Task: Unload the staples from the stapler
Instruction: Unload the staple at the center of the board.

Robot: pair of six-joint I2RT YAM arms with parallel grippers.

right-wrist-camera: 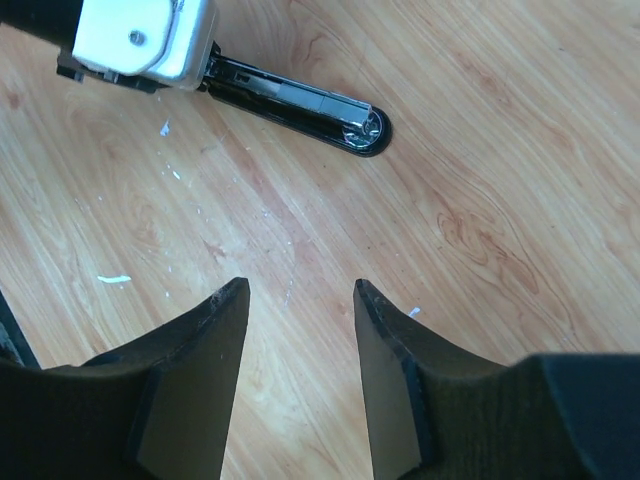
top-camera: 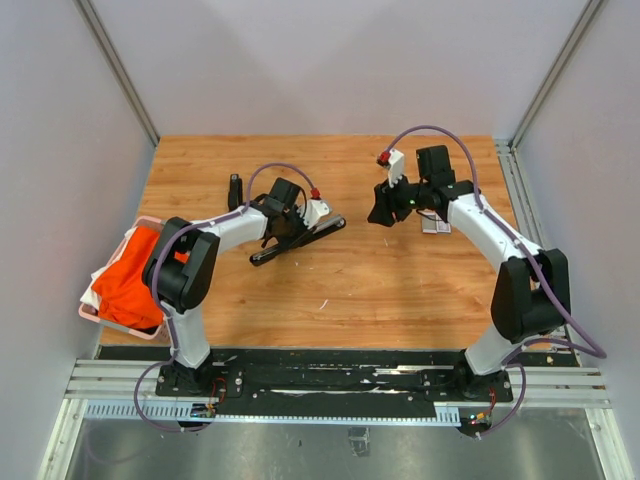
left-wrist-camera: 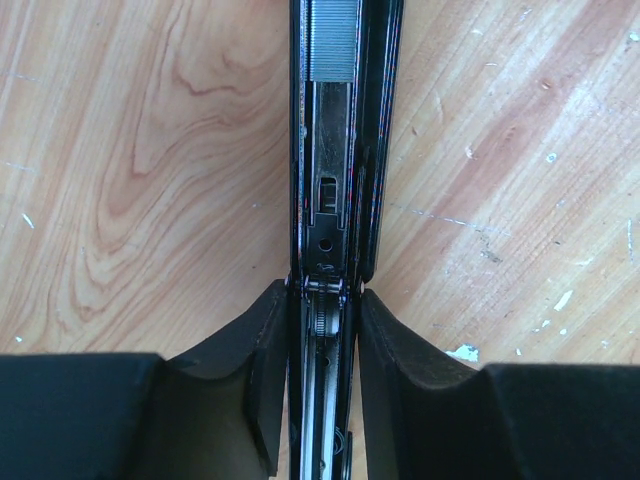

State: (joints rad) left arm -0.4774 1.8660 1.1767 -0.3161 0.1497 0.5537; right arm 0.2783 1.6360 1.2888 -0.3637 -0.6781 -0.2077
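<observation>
Left tool (left-wrist-camera: 322, 300) is clamped on the stapler (left-wrist-camera: 330, 150), one black finger (left-wrist-camera: 265, 380) pressed against each long side of its narrow body, near the spring end of the metal channel. That stapler lies flat on the wooden worktop (top-camera: 400, 290), left of centre in the top view, with its length slanting up to the right. Its channel faces up, and the staples (left-wrist-camera: 332, 40) show as a finely ribbed silvery-grey strip sitting in that channel, further along from the grip. Right tool (right-wrist-camera: 300, 290) hangs above bare wood with its jaws apart and nothing between them, well to the right of the stapler's free end. A small flat white-and-grey box (top-camera: 435, 225) lies on the worktop just beside the right arm. At the left edge a pink basket (top-camera: 92, 315) holds an orange cloth (top-camera: 130, 275).
</observation>
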